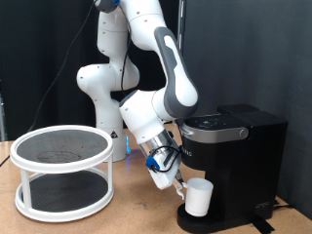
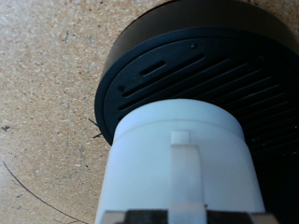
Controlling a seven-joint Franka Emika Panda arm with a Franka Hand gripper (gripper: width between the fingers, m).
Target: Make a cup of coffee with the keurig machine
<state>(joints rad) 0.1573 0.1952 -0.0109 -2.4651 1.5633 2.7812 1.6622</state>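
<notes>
- The bench [image 1: 58, 226] is a speckled wood-look board carrying everything I work with, so all of it sits within the arm's reach.
- The arm [image 1: 156, 58] folds down from the exterior view's top and bends low toward the machine, because the work is at base height.
- A white two-tier round rack [image 1: 62, 171] with dark mesh shelves stands at the exterior view's left, well apart from the action and out of the arm's path.
- The keurig machine [image 1: 239, 156] stands at the exterior view's right with its lid down, its overhanging head facing the arm so the spout hangs over the round drip base [image 2: 187, 75].
- The cup [image 1: 200, 196] is held slightly tilted just above that slotted base, under the head, where I judge it would catch the brew; in the wrist view its handle points back at the camera.
- The claw [image 1: 180, 185] is just beside the cup on its handle side, angled down. It still grips the handle: the fingers are shut on it.
</notes>
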